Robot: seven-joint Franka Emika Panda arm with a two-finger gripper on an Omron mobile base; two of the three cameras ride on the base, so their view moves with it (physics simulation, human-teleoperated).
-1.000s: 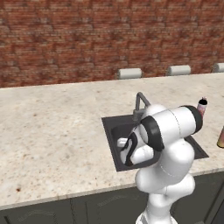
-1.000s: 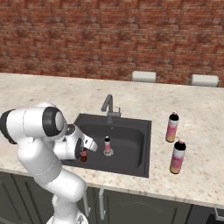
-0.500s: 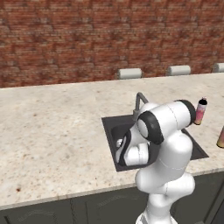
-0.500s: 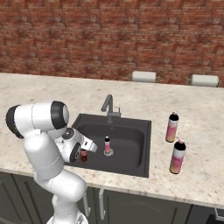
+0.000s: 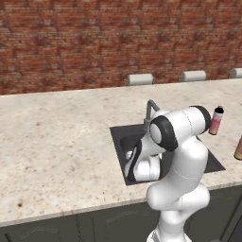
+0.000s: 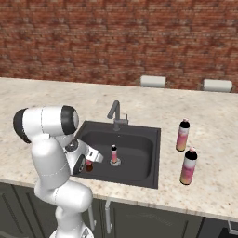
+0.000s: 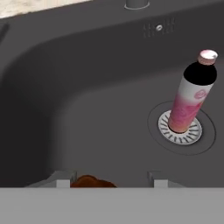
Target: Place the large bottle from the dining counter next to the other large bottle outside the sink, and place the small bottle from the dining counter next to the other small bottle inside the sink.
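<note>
The gripper (image 7: 109, 179) hangs low in the sink (image 6: 139, 162), jaws parted on either side of the small bottle (image 6: 88, 164) without pinching it. The other small bottle (image 7: 191, 94) stands on the drain at its two o'clock. Both large bottles (image 6: 182, 135) (image 6: 188, 166) stand on the counter (image 6: 214, 153), at the sink's three o'clock.

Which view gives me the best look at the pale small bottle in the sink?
The hand view: the other small bottle stands upright on the drain, large and unobstructed. The right base view shows it small but whole inside the sink. In the left base view the arm blocks it.
</note>
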